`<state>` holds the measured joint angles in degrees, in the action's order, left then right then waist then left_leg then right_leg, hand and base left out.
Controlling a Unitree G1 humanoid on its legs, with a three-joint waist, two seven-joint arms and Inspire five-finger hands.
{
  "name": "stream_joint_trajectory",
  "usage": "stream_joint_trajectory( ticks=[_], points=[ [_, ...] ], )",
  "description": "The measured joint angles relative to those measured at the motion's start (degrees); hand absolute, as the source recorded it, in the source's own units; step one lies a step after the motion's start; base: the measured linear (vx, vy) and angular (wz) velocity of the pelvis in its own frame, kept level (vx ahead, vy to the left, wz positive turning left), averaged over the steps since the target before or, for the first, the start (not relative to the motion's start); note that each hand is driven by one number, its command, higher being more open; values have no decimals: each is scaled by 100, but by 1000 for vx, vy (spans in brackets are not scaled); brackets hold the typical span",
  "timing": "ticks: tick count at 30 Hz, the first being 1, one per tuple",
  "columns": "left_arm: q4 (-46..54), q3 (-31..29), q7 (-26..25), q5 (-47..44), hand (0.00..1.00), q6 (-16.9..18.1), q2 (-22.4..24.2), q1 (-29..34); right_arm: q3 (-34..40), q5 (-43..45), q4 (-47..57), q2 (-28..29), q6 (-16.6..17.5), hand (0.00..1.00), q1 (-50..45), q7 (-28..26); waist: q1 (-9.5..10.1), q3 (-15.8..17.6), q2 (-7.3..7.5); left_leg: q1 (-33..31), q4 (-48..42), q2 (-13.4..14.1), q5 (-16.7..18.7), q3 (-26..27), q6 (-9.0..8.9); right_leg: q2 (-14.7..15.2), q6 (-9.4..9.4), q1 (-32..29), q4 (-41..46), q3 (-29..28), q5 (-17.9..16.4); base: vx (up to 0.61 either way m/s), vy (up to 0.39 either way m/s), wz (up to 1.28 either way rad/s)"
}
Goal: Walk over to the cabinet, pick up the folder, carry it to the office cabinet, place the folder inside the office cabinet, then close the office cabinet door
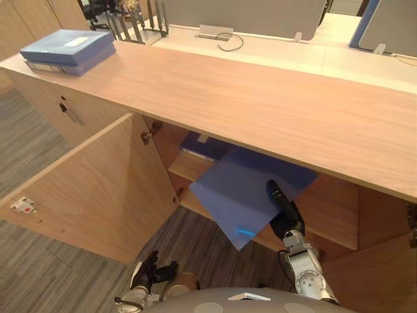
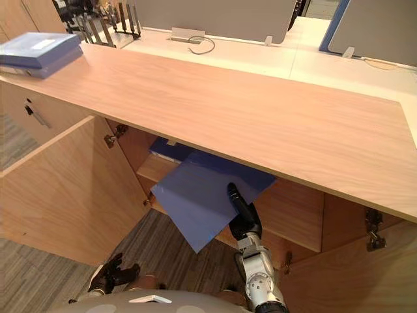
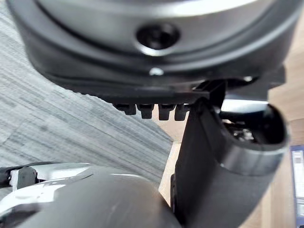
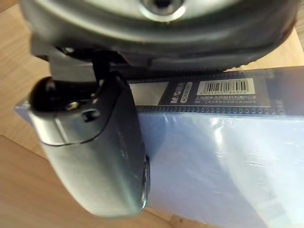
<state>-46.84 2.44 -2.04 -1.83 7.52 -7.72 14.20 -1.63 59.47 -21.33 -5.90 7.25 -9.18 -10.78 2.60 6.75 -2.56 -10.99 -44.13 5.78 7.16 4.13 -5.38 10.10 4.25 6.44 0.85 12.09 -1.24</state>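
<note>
The flat blue plastic folder [image 1: 241,195] hangs tilted in the mouth of the light wooden office cabinet [image 1: 339,215]. Its far end lies over the inner wooden shelf [image 1: 189,168] beneath the long wooden surface [image 1: 260,98], and its near corner juts out over the grey striped carpet floor [image 1: 39,261]. The right hand [image 1: 285,212] grips the folder at its right edge, with the dark thumb [image 4: 95,142] pressed flat on the upper face. The fingers beneath are hidden.

In the right wrist view a dark strip along the folder's spine carries a white barcode sticker [image 4: 225,88] and a blank white panel [image 4: 149,92] beside it. The small print there is left unread.

Deeper on the same shelf lies a second dark blue folder [image 1: 202,147], touching the held one's far end. The cabinet's left wooden door [image 1: 98,189] stands swung wide, with a metal hinge [image 1: 151,134] at its top corner and a small white tag with a red mark [image 1: 23,207] near its outer edge. The right wooden door [image 1: 384,274] is open too.

At the surface's far left end sit 2 stacked light blue box files [image 1: 68,51], the upper one bearing a white label [image 1: 76,41]. Behind the surface runs a pale desk [image 1: 326,55] with a silver cable box [image 1: 218,31].

The left hand [image 1: 153,270] hangs low near the floor, fingers loose and holding nothing.
</note>
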Motion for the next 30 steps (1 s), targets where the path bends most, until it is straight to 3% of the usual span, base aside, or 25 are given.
stream_joint_trajectory(
  ticks=[2,4,5,6,7,8,10,13,16,25,30],
  points=[
    [115,114,2,213,100,8,-4,-9,89,2,43,-7,121,0,44,5,25,11,-67,-46,648,84,420,-60,23,29,10,5,21,-61,-44,-180,-136,-13],
    [183,121,0,332,100,11,-9,-3,116,-4,43,-26,205,0,88,18,17,32,-63,31,1696,62,365,-183,-21,130,106,-31,139,-155,-111,-251,-85,-22],
    [194,127,0,372,100,11,-2,-3,120,-3,43,-42,244,0,88,18,4,46,-83,91,2126,51,223,-244,-31,166,173,-34,207,-176,-166,-295,27,-23],
    [221,196,-35,455,100,14,51,12,117,-7,45,-126,305,0,89,20,-12,78,-209,240,2837,33,-267,-389,-25,172,324,-27,345,-246,-291,-198,175,-27],
    [233,205,24,455,100,24,129,33,123,-11,-25,-219,330,0,141,38,10,112,-349,358,3018,24,-544,-430,-31,186,497,17,431,-356,-388,-106,195,-24],
    [259,254,-2,464,100,25,72,-12,97,-16,-28,-220,325,0,126,86,13,112,-324,377,3058,-51,-466,-428,17,223,525,82,396,-410,-378,84,230,-6],
    [312,291,-107,577,100,127,-20,-169,47,-51,-21,-115,321,0,152,103,22,190,-136,347,2988,-373,-316,-349,108,474,633,38,433,-644,-461,158,170,5],
    [421,298,-159,668,100,127,19,-62,-294,-75,-20,-33,259,0,245,120,52,197,-174,324,2517,-425,96,-198,133,557,768,77,408,-898,-573,155,51,-24],
    [440,386,-140,704,100,130,-3,-21,-399,-80,-19,-32,218,0,425,110,38,160,-280,240,2124,-317,344,-175,149,431,758,86,388,-1009,-640,176,-71,-28],
    [463,553,-168,697,100,158,-108,-69,56,-69,-41,-87,348,0,589,282,11,157,-263,252,2543,-305,303,-139,154,431,842,-265,320,-1272,-557,90,-75,-19],
    [728,728,-176,699,100,234,-207,-43,59,-71,-56,-98,365,0,801,459,15,171,-249,51,2716,-289,197,129,192,446,911,-975,480,-1684,-188,-9,44,-53]
  ],
)
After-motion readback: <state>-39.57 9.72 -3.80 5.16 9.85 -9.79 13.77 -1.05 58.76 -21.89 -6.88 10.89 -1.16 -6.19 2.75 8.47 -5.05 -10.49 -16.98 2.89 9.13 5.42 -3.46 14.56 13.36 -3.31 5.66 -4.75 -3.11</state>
